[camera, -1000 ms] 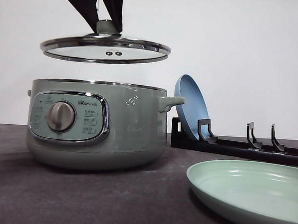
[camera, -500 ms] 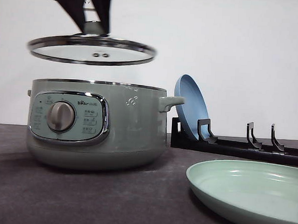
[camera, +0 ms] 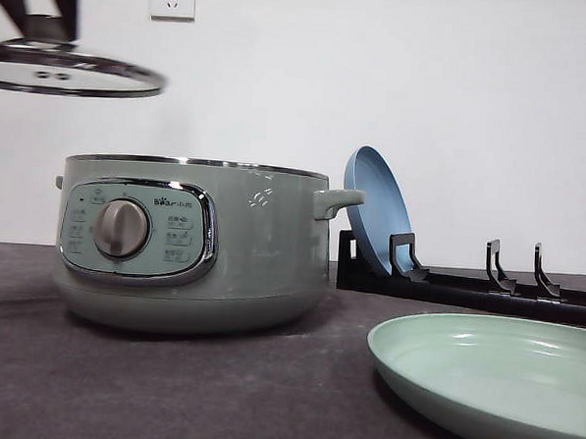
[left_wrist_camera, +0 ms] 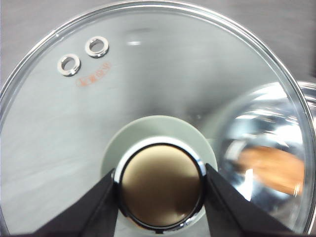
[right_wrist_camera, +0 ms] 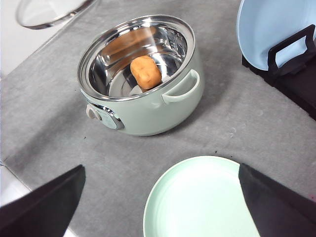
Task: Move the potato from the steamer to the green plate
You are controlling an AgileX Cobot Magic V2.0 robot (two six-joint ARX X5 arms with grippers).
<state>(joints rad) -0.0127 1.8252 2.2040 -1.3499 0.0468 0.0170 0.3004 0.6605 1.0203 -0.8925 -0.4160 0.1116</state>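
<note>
- Steamer sits open on grey table, lid off; potato lies alone in its steel bowl, near the middle.
- Green plate on table just in front of steamer, to my R; nothing on it.
- Blue plate stands tilted in black rack, behind steamer's R handle.
- Glass lid hangs in the air, level, up and to the L of steamer; I see its rim at frame edge in front view.
- L gripper points down over lid, fingers clamped on lid knob from both sides.
- R gripper hovers high above table, over green plate; fingers spread wide apart, holding nothing.
</note>
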